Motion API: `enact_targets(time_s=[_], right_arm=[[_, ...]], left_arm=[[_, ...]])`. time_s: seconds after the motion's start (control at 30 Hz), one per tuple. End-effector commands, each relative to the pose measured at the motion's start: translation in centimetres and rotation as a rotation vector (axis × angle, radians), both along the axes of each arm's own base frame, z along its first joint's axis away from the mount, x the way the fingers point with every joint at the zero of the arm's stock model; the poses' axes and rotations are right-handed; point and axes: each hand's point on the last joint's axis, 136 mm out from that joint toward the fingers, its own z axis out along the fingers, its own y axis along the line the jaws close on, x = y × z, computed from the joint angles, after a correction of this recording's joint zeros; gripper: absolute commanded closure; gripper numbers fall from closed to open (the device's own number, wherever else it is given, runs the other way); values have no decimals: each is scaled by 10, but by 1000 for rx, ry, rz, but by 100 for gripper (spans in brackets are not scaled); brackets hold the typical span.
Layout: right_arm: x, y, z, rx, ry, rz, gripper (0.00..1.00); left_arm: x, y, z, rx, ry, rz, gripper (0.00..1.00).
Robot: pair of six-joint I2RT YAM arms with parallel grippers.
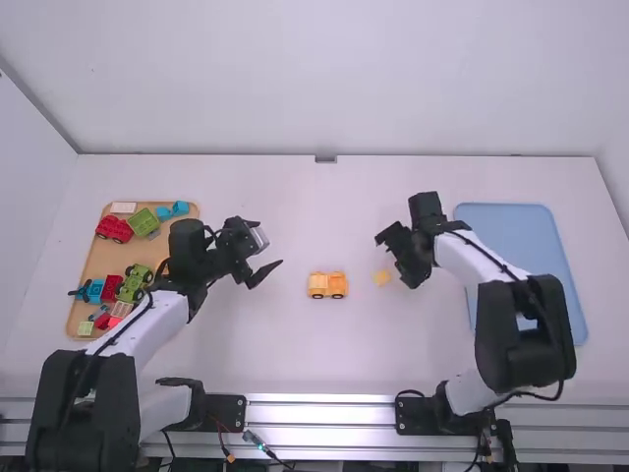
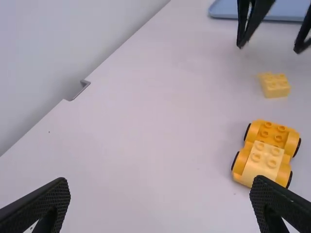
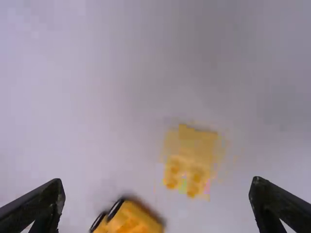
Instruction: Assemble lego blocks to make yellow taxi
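Note:
In the high view my left gripper [image 1: 257,258] stands open left of the wheeled orange-yellow car base [image 1: 327,285], which carries a lighter yellow block on one half. My right gripper [image 1: 397,262] is open above and just right of a loose yellow block [image 1: 382,278]. In the left wrist view my left gripper [image 2: 160,194] has nothing between its fingers; the car base [image 2: 265,150] and the loose block [image 2: 275,85] lie apart on the table. In the right wrist view the loose block [image 3: 190,158] lies beyond my right gripper [image 3: 156,194], with the car base [image 3: 129,218] nearby.
A wooden tray [image 1: 88,285] with several coloured blocks and toy vehicles stands at the far left, partly behind the left arm. A light blue tray [image 1: 521,236] lies on the right, partly beneath the right arm. The table [image 1: 324,216] meets a white wall at the back.

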Motion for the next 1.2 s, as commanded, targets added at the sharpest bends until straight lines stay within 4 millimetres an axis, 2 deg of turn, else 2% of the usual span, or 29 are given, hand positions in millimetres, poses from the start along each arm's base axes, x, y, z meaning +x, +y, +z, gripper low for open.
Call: enact_targets(time_s=[0.0,0.07,0.13,0.2,0.33,0.4,0.43,0.53,0.77,0.8,0.97,1.1,1.17], right_arm=[[8,16,52,94,-211,238,1],[10,21,86,113,-395,415,1],[8,25,106,112,-512,525,1],[3,26,132,45,-699,712,1],[-2,17,149,-148,-878,926,1],[-2,7,154,-322,-965,1069,1],[-2,7,155,-346,-979,1096,1],[-7,13,149,-521,-1128,1406,1],[-9,30,132,-675,-1230,1745,1],[-14,35,126,-651,-1224,1777,1],[-20,48,122,-685,-1257,1891,1],[-27,50,103,-711,-1246,2062,1],[-29,51,97,-700,-1256,2111,1]], left_arm=[[-1,-3,-1,-11,6,-14,1],[-1,-3,-1,-11,7,-14,1],[-1,-3,0,-13,7,-17,1],[-1,-3,0,-12,6,-16,1],[-1,-3,0,-12,5,-16,1],[-1,-3,0,-12,5,-16,1],[-1,-3,0,-12,5,-16,1],[0,-4,3,-16,-13,-21,1],[0,-7,10,-31,-42,-47,1],[-5,-12,12,-48,-39,-79,1],[-27,-30,24,-143,-34,-239,1],[-52,-46,31,-183,-90,-422,1],[-56,-49,28,-180,-106,-462,1]])
